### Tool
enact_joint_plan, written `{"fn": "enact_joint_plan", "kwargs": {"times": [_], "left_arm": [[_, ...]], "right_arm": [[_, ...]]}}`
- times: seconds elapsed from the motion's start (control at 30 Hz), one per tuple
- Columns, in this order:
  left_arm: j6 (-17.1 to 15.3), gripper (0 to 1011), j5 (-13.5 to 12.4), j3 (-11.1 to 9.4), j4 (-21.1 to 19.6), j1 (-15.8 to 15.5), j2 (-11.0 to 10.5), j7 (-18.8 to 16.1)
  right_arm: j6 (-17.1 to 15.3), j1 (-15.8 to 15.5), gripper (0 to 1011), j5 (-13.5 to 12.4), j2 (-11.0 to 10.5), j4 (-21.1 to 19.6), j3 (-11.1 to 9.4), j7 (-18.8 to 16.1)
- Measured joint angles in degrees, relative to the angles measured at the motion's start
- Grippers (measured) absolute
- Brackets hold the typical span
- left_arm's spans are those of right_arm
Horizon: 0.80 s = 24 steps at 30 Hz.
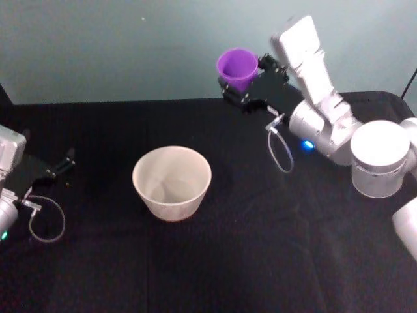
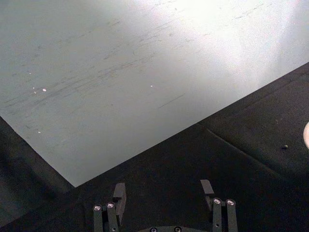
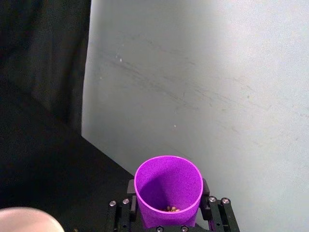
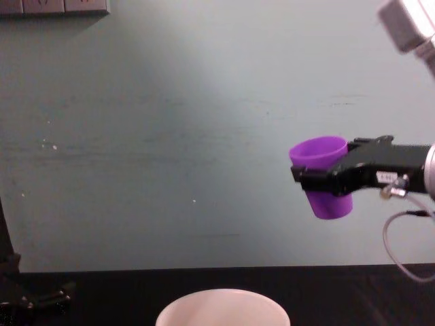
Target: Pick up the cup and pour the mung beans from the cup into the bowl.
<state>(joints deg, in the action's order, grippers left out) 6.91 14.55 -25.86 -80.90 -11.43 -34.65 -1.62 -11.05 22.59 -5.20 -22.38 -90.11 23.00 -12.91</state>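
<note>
Cup point(image 4: 318, 151) gripped in right hand point(image 4: 325, 182), aloft right of bowl point(image 4: 224, 307)

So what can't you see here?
- How many mung beans: a few show low in the cup in the right wrist view; the cup's wall hides them in the chest view.
- Lower part of the bowl: cut off by the chest view's bottom edge.
- Middle of the cup: covered by the right tool shut around it, chest view.
- Arm behind the open left tool: cut off by the head view's left edge.
</note>
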Motion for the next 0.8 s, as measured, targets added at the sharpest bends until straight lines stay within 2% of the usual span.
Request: {"fn": "enact_joint_plan", "kwargs": {"times": [0.13, 0.17, 0.23, 0.27, 0.3, 0.33, 0.37, 0.4, 0.63, 0.7, 0.73, 0.8], "left_arm": [[0.00, 1000, 0.00, 0.00, 0.00, 0.00, 0.00, 0.00], [0.00, 1000, 0.00, 0.00, 0.00, 0.00, 0.00, 0.00], [0.00, 1000, 0.00, 0.00, 0.00, 0.00, 0.00, 0.00], [0.00, 1000, 0.00, 0.00, 0.00, 0.00, 0.00, 0.00], [0.00, 1000, 0.00, 0.00, 0.00, 0.00, 0.00, 0.00], [0.00, 1000, 0.00, 0.00, 0.00, 0.00, 0.00, 0.00], [0.00, 1000, 0.00, 0.00, 0.00, 0.00, 0.00, 0.00], [0.00, 1000, 0.00, 0.00, 0.00, 0.00, 0.00, 0.00], [0.00, 1000, 0.00, 0.00, 0.00, 0.00, 0.00, 0.00], [0.00, 1000, 0.00, 0.00, 0.00, 0.00, 0.00, 0.00], [0.00, 1000, 0.00, 0.00, 0.00, 0.00, 0.00, 0.00], [0.00, 1000, 0.00, 0.00, 0.00, 0.00, 0.00, 0.00]], "right_arm": [[3.30, 0.24, 735, 5.13, -0.66, 1.06, 2.28, 1.06], [4.91, 0.33, 735, 8.02, -1.19, 1.29, 3.59, 1.78], [6.41, 0.42, 735, 11.36, -1.78, 1.47, 5.05, 2.66], [7.55, 0.55, 735, 14.69, -2.38, 1.55, 6.50, 3.56], [7.55, 0.55, 735, 14.69, -2.38, 1.55, 6.50, 3.56], [8.38, 0.67, 735, 17.47, -2.86, 1.56, 7.71, 4.37], [8.70, 0.71, 735, 18.88, -3.06, 1.55, 8.34, 4.76], [9.19, 0.79, 735, 21.47, -3.40, 1.51, 9.29, 5.57], [9.63, 0.91, 735, 29.99, -4.65, 0.72, 12.41, 7.23], [9.64, 0.98, 735, 31.56, -4.97, 0.61, 12.99, 7.35], [9.71, 1.10, 735, 33.85, -5.39, 0.48, 13.75, 7.77], [9.83, 1.29, 735, 36.40, -5.91, 0.37, 14.67, 8.26]]}}
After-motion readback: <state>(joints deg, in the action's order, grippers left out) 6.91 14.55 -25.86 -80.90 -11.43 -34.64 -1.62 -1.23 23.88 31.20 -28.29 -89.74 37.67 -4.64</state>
